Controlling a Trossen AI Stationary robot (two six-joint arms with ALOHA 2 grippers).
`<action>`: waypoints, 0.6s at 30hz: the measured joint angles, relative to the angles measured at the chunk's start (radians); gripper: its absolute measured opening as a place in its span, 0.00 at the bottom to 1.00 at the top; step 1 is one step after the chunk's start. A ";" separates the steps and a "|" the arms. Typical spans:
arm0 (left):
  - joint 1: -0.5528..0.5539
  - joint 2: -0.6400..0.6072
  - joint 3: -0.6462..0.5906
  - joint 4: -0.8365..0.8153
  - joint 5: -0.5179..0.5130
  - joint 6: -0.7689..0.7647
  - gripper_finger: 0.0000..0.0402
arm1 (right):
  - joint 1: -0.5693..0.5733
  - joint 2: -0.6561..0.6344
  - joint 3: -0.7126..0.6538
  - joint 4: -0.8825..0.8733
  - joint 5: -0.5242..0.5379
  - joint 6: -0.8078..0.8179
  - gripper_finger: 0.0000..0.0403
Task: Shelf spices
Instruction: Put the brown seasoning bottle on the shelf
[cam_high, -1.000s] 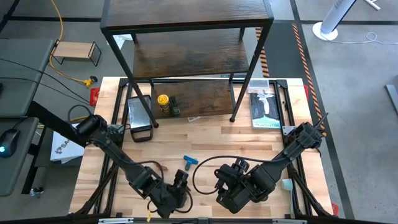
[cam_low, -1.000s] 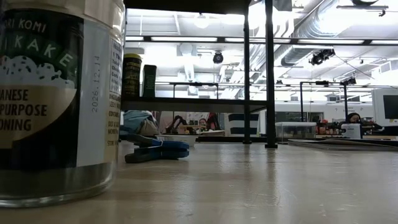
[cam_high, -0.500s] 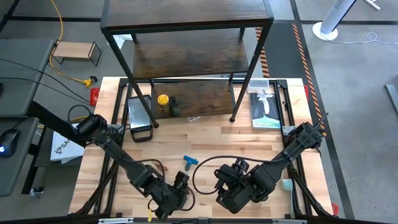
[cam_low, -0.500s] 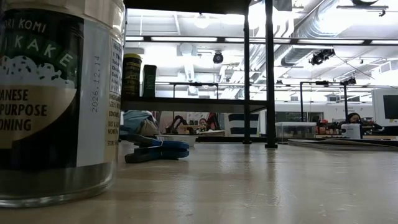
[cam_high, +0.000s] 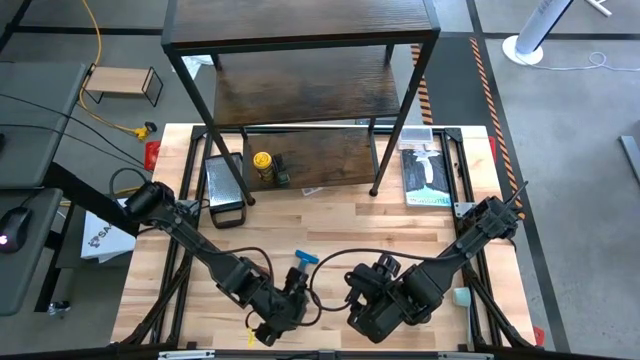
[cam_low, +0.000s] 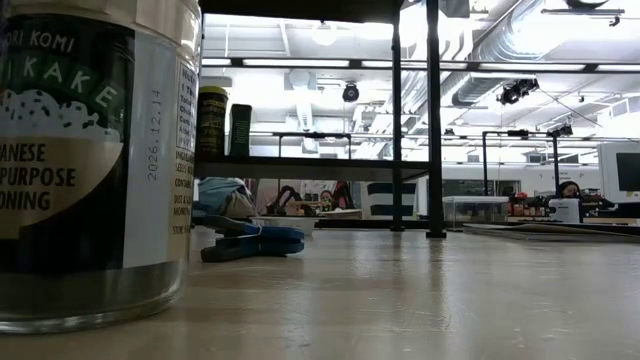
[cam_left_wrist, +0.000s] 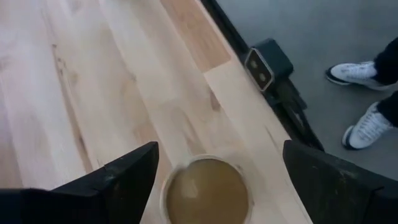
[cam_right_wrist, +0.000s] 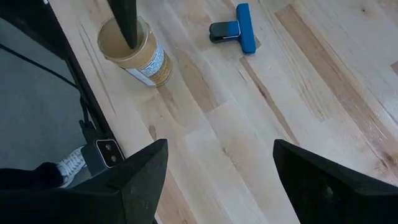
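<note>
1. The shelf (cam_high: 300, 90) stands at the far end of the table (cam_high: 400, 230), its lowest board over the tabletop.
2. My right claw (cam_right_wrist: 221, 149) hangs over the near part of the table, right of centre. Its jaws are spread with nothing between them.
3. My left claw (cam_left_wrist: 220, 146) is well above the table at the near edge, just left of the right one. Its jaws are wide apart and not gripping.
4. The tan-lidded jar (cam_left_wrist: 207, 190) stands upright on the table below my left fingers (cam_left_wrist: 124, 177), close to the near edge. Neither one touches it.
5. The yellow-lidded jar (cam_high: 262, 162) stands on the lowest board, towards its left end.
6. The dark box (cam_high: 283, 172) stands just right of that jar, on the same board.
7. The blue piece (cam_high: 303, 260) lies on the table, just beyond my left claw.
</note>
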 joint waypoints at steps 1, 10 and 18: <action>0.003 0.000 -0.005 0.001 0.006 -0.007 0.85 | 0.000 0.000 0.000 0.000 0.000 0.008 0.71; 0.039 0.000 -0.024 -0.058 0.054 0.036 0.85 | 0.000 0.000 0.000 0.001 0.023 0.016 0.71; 0.040 0.010 -0.024 -0.070 0.108 0.047 0.85 | 0.000 0.000 0.000 0.002 0.024 0.015 0.71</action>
